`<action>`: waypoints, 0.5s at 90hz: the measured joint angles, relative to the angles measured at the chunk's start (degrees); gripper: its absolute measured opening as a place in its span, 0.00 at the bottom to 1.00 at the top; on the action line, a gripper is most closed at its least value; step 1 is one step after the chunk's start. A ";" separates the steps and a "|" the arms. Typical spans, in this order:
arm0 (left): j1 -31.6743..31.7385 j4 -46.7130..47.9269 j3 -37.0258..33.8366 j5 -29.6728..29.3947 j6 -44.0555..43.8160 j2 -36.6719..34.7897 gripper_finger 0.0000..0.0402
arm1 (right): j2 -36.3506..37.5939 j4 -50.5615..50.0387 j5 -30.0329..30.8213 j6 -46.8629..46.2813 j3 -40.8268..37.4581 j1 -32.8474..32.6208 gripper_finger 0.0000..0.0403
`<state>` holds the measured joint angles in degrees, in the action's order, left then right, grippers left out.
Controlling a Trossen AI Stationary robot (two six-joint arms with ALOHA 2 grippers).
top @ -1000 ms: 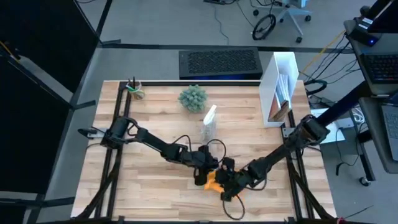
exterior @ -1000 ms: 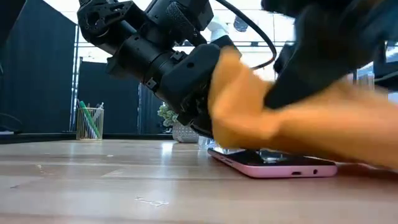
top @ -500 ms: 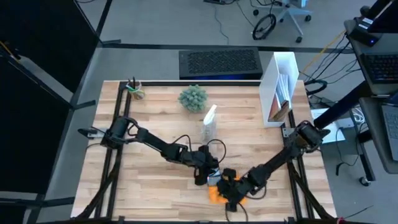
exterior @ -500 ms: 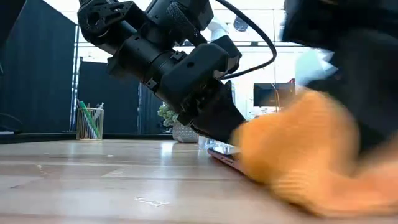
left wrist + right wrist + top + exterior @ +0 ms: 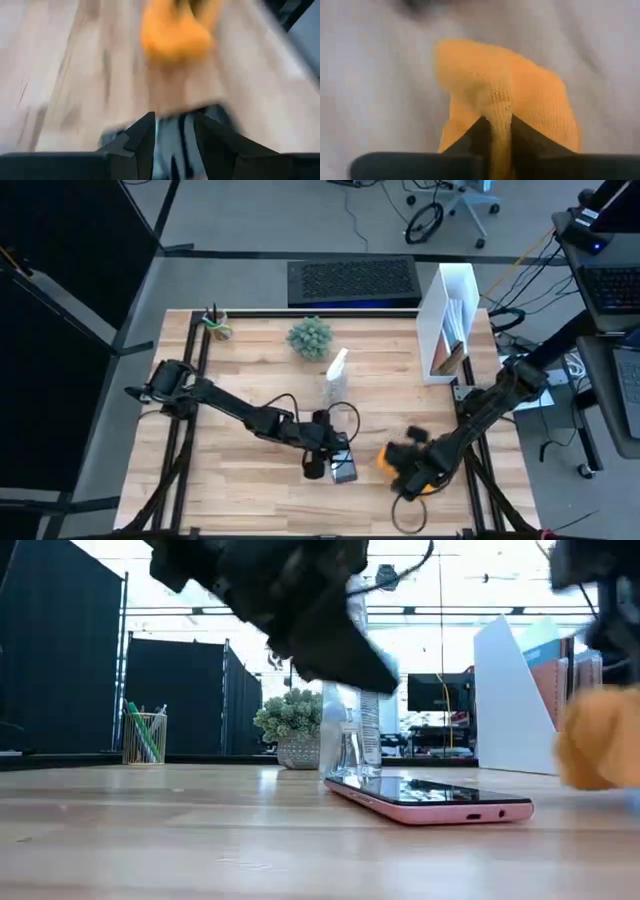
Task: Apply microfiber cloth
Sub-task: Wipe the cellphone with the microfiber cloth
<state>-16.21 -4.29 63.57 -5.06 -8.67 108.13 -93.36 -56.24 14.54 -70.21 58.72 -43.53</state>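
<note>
A black smartphone in a pink case lies flat on the wooden table, screen up. My left gripper hovers open just above the phone's far end, its fingers apart over the screen, touching nothing. To the phone's right, my right gripper is shut on the bright orange microfiber cloth, bunched into a ball. The left wrist view shows the cloth beyond the phone. My right gripper pinches a raised fold of the cloth between its two fingers, several layers bunched together. The rest of the cloth bulges out below and around the fingertips. Its lower end is close to the table; whether it touches, I cannot tell.
A clear spray bottle stands just beyond the phone. Farther back are a small potted plant, a pen cup at the far left, a white file holder at the far right and a black computer case behind the table.
My right gripper has swept the cloth across the phone toward the near edge, then off it toward the table's right edge; the phone now lies uncovered. My left gripper has risen off the phone's far end.
</note>
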 joint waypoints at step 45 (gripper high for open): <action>1.34 1.05 -0.24 -4.10 -0.40 1.25 0.31 | 0.49 24.75 18.19 4.34 -0.15 2.60 0.68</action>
<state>-14.87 -3.24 63.33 -9.16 -9.07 109.38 -92.88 -31.49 32.73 -65.87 58.57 -40.93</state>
